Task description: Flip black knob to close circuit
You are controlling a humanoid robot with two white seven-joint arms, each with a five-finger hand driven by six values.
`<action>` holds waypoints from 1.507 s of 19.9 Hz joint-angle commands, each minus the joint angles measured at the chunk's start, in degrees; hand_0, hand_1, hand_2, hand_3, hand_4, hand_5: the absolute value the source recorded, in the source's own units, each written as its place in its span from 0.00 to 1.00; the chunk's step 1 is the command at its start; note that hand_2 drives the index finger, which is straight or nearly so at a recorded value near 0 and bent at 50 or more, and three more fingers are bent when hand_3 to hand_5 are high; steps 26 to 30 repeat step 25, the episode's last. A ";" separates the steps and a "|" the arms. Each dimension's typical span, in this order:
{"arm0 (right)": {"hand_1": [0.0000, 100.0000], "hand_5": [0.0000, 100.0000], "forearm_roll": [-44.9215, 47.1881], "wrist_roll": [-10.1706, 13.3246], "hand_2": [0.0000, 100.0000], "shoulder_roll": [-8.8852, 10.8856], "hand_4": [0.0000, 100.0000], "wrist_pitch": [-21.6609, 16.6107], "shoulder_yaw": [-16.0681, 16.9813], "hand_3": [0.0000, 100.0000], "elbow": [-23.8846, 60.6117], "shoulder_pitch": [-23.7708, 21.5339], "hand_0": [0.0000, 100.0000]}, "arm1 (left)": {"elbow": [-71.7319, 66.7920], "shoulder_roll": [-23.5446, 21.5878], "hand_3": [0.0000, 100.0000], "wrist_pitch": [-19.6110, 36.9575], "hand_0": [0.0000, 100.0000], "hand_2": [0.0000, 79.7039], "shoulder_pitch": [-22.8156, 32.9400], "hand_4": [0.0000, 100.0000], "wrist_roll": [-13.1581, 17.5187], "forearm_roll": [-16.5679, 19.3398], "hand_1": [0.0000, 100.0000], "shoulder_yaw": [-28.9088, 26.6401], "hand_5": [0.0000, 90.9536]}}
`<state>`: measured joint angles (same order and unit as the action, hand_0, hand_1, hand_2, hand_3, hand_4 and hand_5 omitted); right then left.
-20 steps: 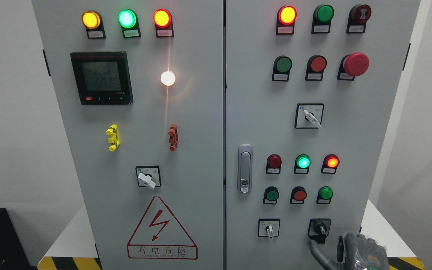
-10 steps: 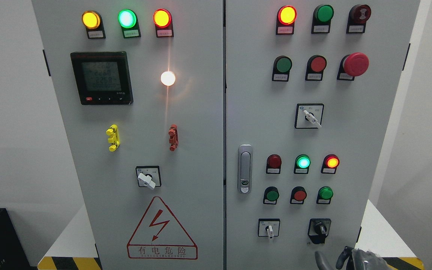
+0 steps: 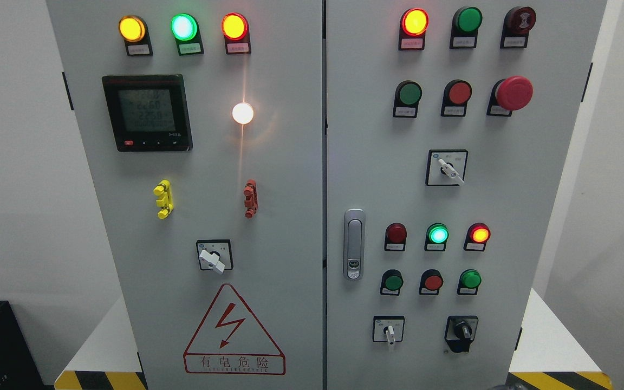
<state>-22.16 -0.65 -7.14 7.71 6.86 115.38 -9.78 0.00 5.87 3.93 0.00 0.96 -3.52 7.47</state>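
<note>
The black knob (image 3: 461, 329) sits on a black plate at the lower right of the grey cabinet's right door (image 3: 507, 216). Its handle points roughly straight down. Nothing touches it. Only a sliver of my right hand shows at the bottom edge of the head view; my left hand is out of the picture.
A white-handled selector (image 3: 390, 331) is left of the black knob, another (image 3: 449, 169) sits higher up, and a third (image 3: 213, 259) is on the left door. Lit lamps, push buttons, a red emergency stop (image 3: 513, 92), a door latch (image 3: 353, 244) and a meter (image 3: 147, 112) fill the panels.
My right hand, which was just below the black knob at the lower right, has dropped downward and almost left the picture. The knob's handle looks the same.
</note>
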 commanded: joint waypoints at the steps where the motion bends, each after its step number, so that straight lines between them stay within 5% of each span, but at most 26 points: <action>1: 0.00 0.45 17.75 0.47 0.32 0.20 0.48 -1.73 -1.67 0.50 4.42 -4.98 0.00 | 1.32 0.02 0.00 0.03 0.12 0.00 1.23 0.00 0.01 0.00 0.56 0.00 0.00; 5: 0.00 0.29 25.22 -0.49 0.24 0.20 0.36 -4.10 -1.58 0.40 4.33 -5.94 0.00 | 1.32 0.02 0.00 0.03 0.12 0.00 1.23 0.00 0.01 0.00 0.56 0.00 0.00; 9: 0.00 0.12 29.10 -5.23 0.13 0.28 0.21 -4.28 -1.58 0.24 4.15 -6.56 0.00 | 1.32 0.02 0.00 0.03 0.12 0.00 1.23 0.00 0.01 0.00 0.56 0.00 0.00; 13: 0.00 0.02 29.11 -6.12 0.07 0.37 0.11 -5.34 -1.58 0.15 4.06 -7.00 0.00 | 1.32 -0.07 0.00 0.03 0.12 0.00 1.23 0.00 0.01 0.00 0.56 0.00 0.00; 30: 0.00 0.00 29.19 -6.30 0.01 0.37 0.01 -6.04 -1.58 0.06 4.06 -7.27 0.00 | 1.32 0.02 0.00 0.03 0.12 0.00 1.23 0.00 0.01 0.00 0.56 0.00 0.00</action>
